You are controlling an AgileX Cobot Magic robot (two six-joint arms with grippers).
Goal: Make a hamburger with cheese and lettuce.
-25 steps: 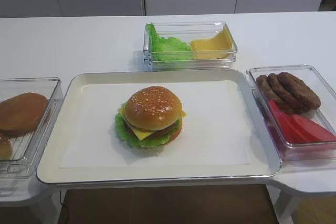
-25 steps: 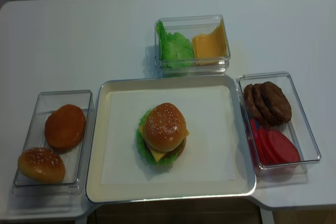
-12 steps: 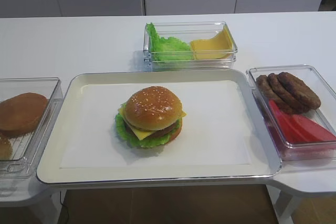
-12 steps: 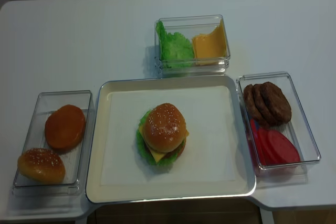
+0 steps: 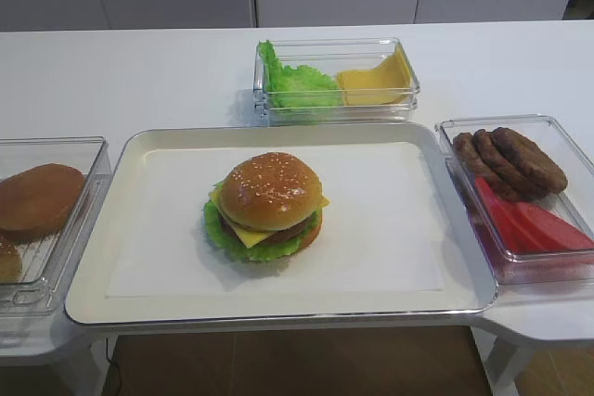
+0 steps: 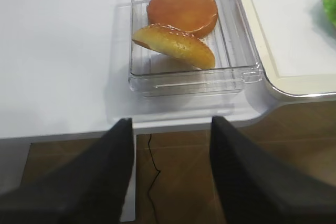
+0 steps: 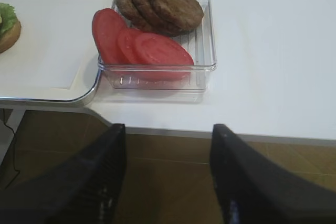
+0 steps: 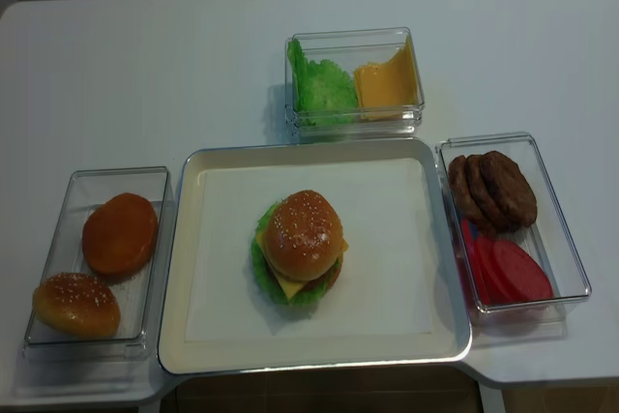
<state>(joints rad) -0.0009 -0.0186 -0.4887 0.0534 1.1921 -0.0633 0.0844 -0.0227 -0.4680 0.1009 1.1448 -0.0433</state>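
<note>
We see the hamburger [image 5: 267,208] topped with its sesame bun on the tray [image 5: 93,285] (cheese [image 5: 251,236] and lettuce [image 5: 219,235] peeking out), while the left gripper [image 6: 169,174] and right gripper [image 7: 167,177] both gape wide, holding nothing.

A white table [image 8: 145,65] carries a cream tray [image 8: 184,268] at its front edge, one clear box [image 8: 164,239] to the tray's left, another [image 8: 556,210] to its right, a third [image 8: 353,38] behind it.
</note>
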